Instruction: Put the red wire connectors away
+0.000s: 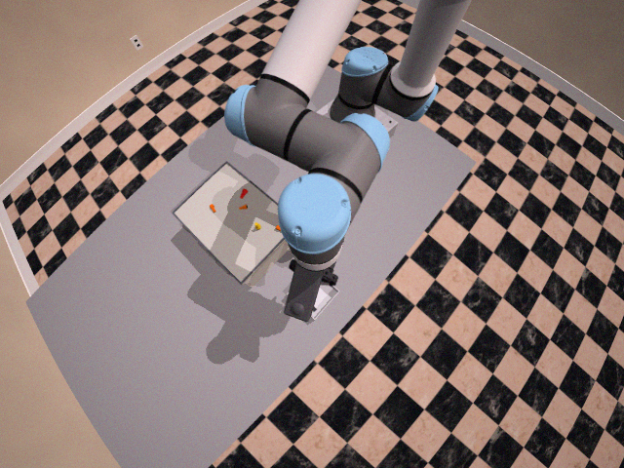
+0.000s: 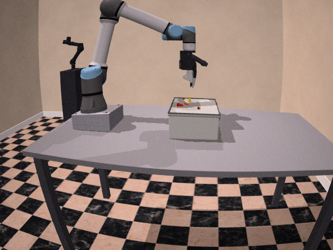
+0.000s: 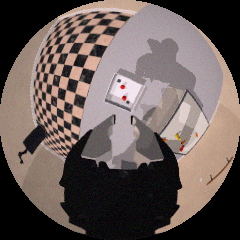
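The steel junction box lies on the table beside the tool case. Two red wire connectors lie inside it in the wrist view. The case's lid still holds one red connector, along with several orange ones and a yellow one. My gripper hangs high above the box. Its fingers stand a little apart with nothing between them.
The tool case is a tall white box near the table's middle and hides the junction box from the exterior view. The arm's base block stands at the back left. The table edge runs close beside the junction box.
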You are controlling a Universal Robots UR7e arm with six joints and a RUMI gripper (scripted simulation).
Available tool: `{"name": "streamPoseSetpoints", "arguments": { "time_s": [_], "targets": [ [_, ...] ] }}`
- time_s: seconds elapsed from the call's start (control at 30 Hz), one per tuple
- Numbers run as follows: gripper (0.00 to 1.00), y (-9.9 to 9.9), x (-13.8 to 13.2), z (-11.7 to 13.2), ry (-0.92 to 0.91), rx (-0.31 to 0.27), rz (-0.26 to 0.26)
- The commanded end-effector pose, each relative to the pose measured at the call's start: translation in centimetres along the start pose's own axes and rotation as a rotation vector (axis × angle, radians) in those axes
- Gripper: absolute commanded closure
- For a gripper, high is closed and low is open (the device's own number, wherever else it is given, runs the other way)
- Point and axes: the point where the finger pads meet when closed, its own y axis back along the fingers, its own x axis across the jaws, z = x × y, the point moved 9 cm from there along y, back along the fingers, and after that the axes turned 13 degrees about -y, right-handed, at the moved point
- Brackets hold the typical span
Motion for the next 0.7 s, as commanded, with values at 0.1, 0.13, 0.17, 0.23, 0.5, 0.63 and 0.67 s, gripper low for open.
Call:
{"name": "streamPoseSetpoints", "arguments": {
  "time_s": [0.1, 0.13, 0.17, 0.23, 0.5, 0.63, 0.67],
  "targets": [
    [0.82, 3.30, 0.02, -0.03, 0.000, -0.002, 0.000],
    [0.82, 3.40, 0.02, -0.03, 0.000, -0.002, 0.000],
    [0.82, 3.40, 0.02, -0.03, 0.000, -0.002, 0.000],
    [0.82, 3.46, 0.02, -0.03, 0.000, -0.002, 0.000],
    [0.82, 3.49, 0.02, -0.03, 0.000, -0.002, 0.000],
    [0.82, 3.49, 0.02, -0.03, 0.000, -0.002, 0.000],
    [0.82, 3.49, 0.02, -0.03, 0.000, -0.002, 0.000]
  ]
}}
